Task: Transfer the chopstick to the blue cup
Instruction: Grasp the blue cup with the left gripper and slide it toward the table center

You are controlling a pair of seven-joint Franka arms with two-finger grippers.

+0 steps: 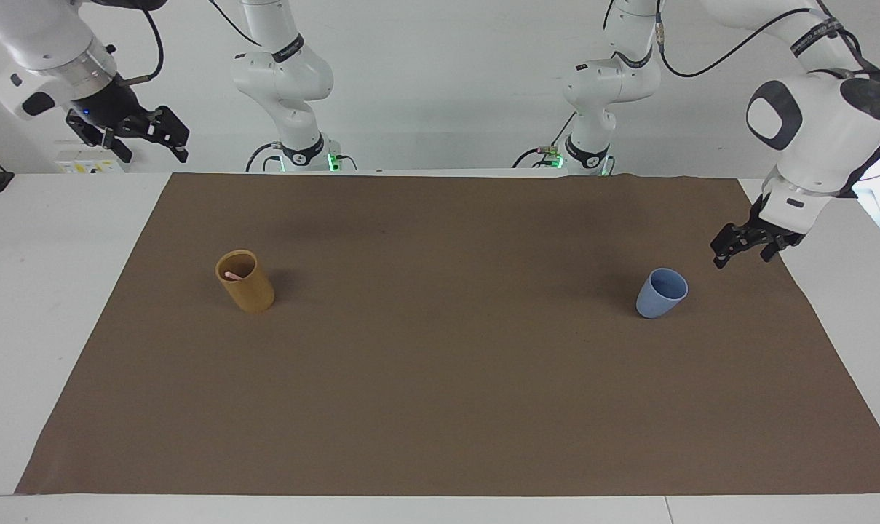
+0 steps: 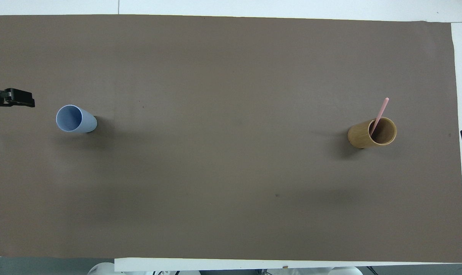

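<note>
The chopstick [image 2: 380,114] is a thin, pale pink stick. It stands tilted in the tall tan-brown round cup [image 2: 372,133], with its top end sticking out over the rim. That cup stands on the brown mat [image 1: 440,378] at the right arm's end of the counter [image 1: 46,291].

The small light blue plastic cup [image 1: 661,292] has no handle and gets thinner toward its bottom. It stands upright on the same mat at the left arm's end, well apart from the tan-brown cup. Nothing is in it.

The overhead view shows a long piece of the pink stick leaning out of the cup. In the facing view only a small pink tip [image 1: 231,275] shows inside the rim. The facing view shows both arms; the overhead view shows only dark bits of the 2 grippers at its side edges.

The left gripper [image 1: 739,246] hangs well above the edge of the mat, near the blue cup but not touching it. Its fingers are spread wide and hold nothing.

The right gripper [image 1: 145,135] hangs high over the white counter, off the mat's corner. The right arm waits there. Its fingers are wide apart and hold nothing.
</note>
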